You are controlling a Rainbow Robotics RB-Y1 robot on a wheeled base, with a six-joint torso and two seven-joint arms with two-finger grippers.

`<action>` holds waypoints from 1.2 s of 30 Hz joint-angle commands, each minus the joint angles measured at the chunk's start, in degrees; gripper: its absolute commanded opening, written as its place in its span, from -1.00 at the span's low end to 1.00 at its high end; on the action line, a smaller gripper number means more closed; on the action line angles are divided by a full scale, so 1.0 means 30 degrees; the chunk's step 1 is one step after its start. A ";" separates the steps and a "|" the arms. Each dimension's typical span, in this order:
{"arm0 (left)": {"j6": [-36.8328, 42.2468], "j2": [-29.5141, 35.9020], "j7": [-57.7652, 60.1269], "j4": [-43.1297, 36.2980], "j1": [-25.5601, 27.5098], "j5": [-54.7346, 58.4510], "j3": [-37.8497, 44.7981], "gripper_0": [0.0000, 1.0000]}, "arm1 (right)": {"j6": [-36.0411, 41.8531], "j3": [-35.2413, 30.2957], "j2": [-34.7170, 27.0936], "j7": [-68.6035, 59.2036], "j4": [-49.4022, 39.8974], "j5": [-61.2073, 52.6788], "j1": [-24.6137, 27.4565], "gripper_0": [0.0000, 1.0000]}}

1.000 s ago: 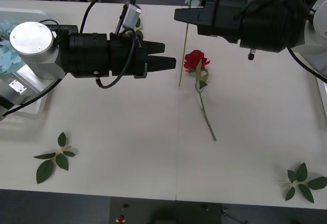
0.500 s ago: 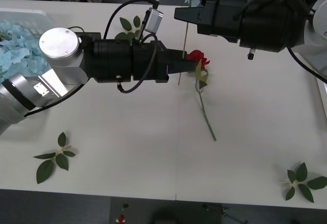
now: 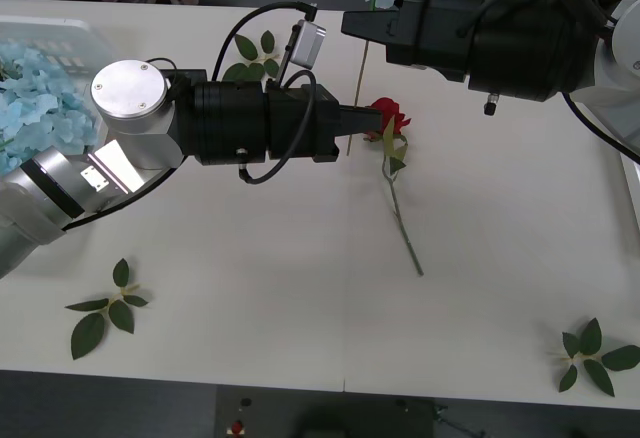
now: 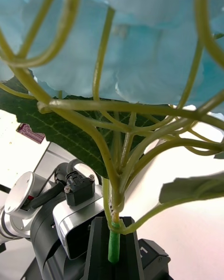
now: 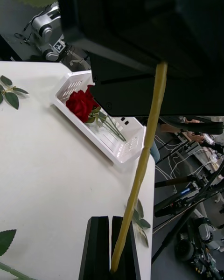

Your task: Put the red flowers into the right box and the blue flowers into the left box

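one pale-blue artificial hydrangea cluster on a long yellowish stem [image 3: 357,88]: the black right gripper [image 4: 112,252] is pinching it at the top of its stem, while the black left gripper [image 3: 372,121] is clamping together on the same stem lower down, above the white table [image 3: 300,288]. one red artificial rose [image 3: 384,116] is lying on the table just beside the left gripper, more pale-blue blooms are sitting in the white slotted plastic tray [image 3: 40,30] at far left, and red roses are lying in the white rimmed box [image 5: 119,147].
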 commanded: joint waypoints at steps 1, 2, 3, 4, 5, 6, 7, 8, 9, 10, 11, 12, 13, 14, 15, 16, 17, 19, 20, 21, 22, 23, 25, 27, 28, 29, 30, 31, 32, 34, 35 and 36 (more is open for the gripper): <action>-0.0259 0.0393 0.0581 -0.0283 -0.0887 0.0157 0.0254 -1.00 | -0.0102 0.0100 0.0518 0.0005 -0.0377 -0.0200 -0.0553 -0.62; -0.0288 0.0422 0.0581 -0.0283 -0.0887 0.0187 0.0254 -1.00 | -0.0102 0.0071 0.0518 -0.0054 -0.0406 -0.0200 -0.0553 -0.31; -0.0259 0.0451 0.0581 -0.0283 -0.0887 0.0304 0.0283 -1.00 | -0.0102 0.0100 0.0488 0.0034 -0.0436 -0.0112 -0.0553 0.11; -0.0259 0.0539 0.0610 -0.0283 -0.0887 0.0392 0.0254 -1.00 | -0.0102 0.0100 0.0459 0.0034 -0.0436 0.0122 -0.0553 0.28; -0.0259 0.0686 0.0610 -0.0283 -0.0887 0.0362 0.0283 -1.00 | -0.0102 0.0130 0.0430 0.0063 -0.0582 0.0386 -0.0553 0.41; -0.0259 0.0862 0.0639 -0.0283 -0.0887 0.0392 0.0283 -1.00 | -0.0161 0.0130 0.0371 0.0122 -0.0611 0.0679 -0.0553 0.49; -0.0171 0.1155 0.0639 -0.0341 -0.0916 0.0538 0.0283 -1.00 | -0.0161 0.0130 0.0371 0.0181 -0.0670 0.1177 -0.0553 0.67; -0.0024 0.1389 0.0698 -0.0429 -0.0916 0.0743 0.0283 -1.00 | -0.0190 0.0130 0.0283 0.0210 -0.0817 0.1441 -0.0553 0.71; 0.0151 0.1799 0.0757 -0.0517 -0.0945 0.0978 0.0283 -1.00 | -0.0161 0.0130 0.0225 0.0210 -0.0875 0.1528 -0.0553 0.74; 0.0356 0.2297 0.0786 -0.0605 -0.0945 0.1212 0.0283 -1.00 | -0.0161 0.0159 0.0166 0.0210 -0.0904 0.1528 -0.0553 0.74; 0.0825 0.3205 0.0874 -0.0810 -0.0945 0.1446 0.0283 -1.00 | -0.0161 0.0218 -0.0010 0.0093 -0.0963 0.1441 -0.0553 0.75; 0.1118 0.3850 0.0903 -0.0927 -0.0945 0.1564 0.0283 -1.00 | -0.0161 0.0247 -0.0098 0.0063 -0.0963 0.1382 -0.0523 0.75; 0.1997 0.5696 0.1020 -0.1250 -0.0974 0.1886 0.0283 -1.00 | -0.0161 0.0393 -0.0391 0.0063 -0.1022 0.1206 -0.0553 0.75; 0.2524 0.6487 0.1050 -0.1337 -0.0974 0.2003 0.0283 -1.00 | -0.0161 0.0452 -0.0537 0.0005 -0.1051 0.1177 -0.0553 0.75; 0.3726 0.8244 0.1137 -0.1367 -0.1004 0.2413 0.0283 -1.00 | -0.0161 0.0657 -0.0889 -0.0083 -0.1110 0.0942 -0.0553 0.75; 0.4751 0.9592 0.1196 -0.1337 -0.0974 0.2677 0.0254 -1.00 | -0.0161 0.0950 -0.1269 -0.0171 -0.1080 0.0679 -0.0553 0.75; 0.6040 1.1145 0.1284 -0.1191 -0.0974 0.2677 0.0254 -1.00 | -0.0161 0.1302 -0.1826 -0.0288 -0.1080 0.0357 -0.0582 0.75; 0.8472 1.3752 0.1284 -0.0459 -0.0974 0.2296 0.0283 -1.00 | -0.0102 0.2063 -0.2969 -0.0991 -0.1110 0.0093 -0.0582 0.75; 0.9087 1.4455 0.1284 -0.0195 -0.0974 0.2062 0.0283 -1.00 | -0.0073 0.2386 -0.3291 -0.1167 -0.1139 0.0064 -0.0640 0.75; 1.0142 1.5774 0.1284 0.0362 -0.0974 0.1241 0.0283 -1.00 | 0.0220 0.3001 -0.3965 -0.1782 -0.1110 0.0093 -0.0875 0.75; 1.0727 1.6623 0.1255 0.0772 -0.0974 0.0392 0.0283 -1.00 | 0.0425 0.3557 -0.4463 -0.2310 -0.1080 0.0239 -0.1080 0.75; 1.1372 1.7502 0.1255 0.1446 -0.1004 -0.0985 0.0283 -1.00 | 0.0806 0.4231 -0.4932 -0.3130 -0.0963 0.0650 -0.1431 0.76; 1.1870 1.8323 0.1167 0.2618 -0.1004 -0.3095 0.0283 -1.00 | 0.1744 0.4964 -0.5224 -0.4946 -0.0611 0.1646 -0.1871 0.75; 1.1870 1.8528 0.1050 0.3584 -0.1004 -0.5468 0.0283 -1.00 | 0.3150 0.5198 -0.5166 -0.6440 -0.0231 0.3257 -0.2252 0.75; 1.1548 1.8557 0.0991 0.4170 -0.1004 -0.6991 0.0254 -1.00 | 0.4205 0.5227 -0.4961 -0.7231 0.0004 0.4663 -0.2515 0.75; 1.1255 1.8528 0.0932 0.4815 -0.1004 -0.8309 0.0254 -1.00 | 0.5406 0.5198 -0.4697 -0.8140 0.0150 0.5923 -0.2808 0.74; 1.1079 1.8440 0.0903 0.5137 -0.1004 -0.8925 0.0254 -1.00 | 0.5933 0.5198 -0.4551 -0.8667 0.0238 0.6480 -0.2955 0.73; 1.0552 1.8293 0.0874 0.5723 -0.0974 -1.0067 0.0254 -1.00 | 0.6871 0.5227 -0.4170 -0.9634 0.0443 0.7476 -0.3277 0.73; 1.0171 1.8176 0.0815 0.6221 -0.1004 -1.1063 0.0254 -1.00 | 0.7691 0.5198 -0.3701 -1.0483 0.0736 0.8472 -0.3629 0.72; 0.9790 1.7824 0.0757 0.6836 -0.1004 -1.2411 0.0254 -1.00 | 0.8716 0.5169 -0.2822 -1.1597 0.1439 0.9673 -0.4156 0.73; 0.9673 1.7473 0.0639 0.7159 -0.1004 -1.3436 0.0225 -1.00 | 0.9390 0.5169 -0.2236 -1.2095 0.1996 1.0405 -0.4537 0.73; 0.9644 1.7092 0.0610 0.7510 -0.1004 -1.4315 0.0166 -1.00 | 1.0123 0.5169 -0.1562 -1.2534 0.2670 1.1226 -0.4918 0.72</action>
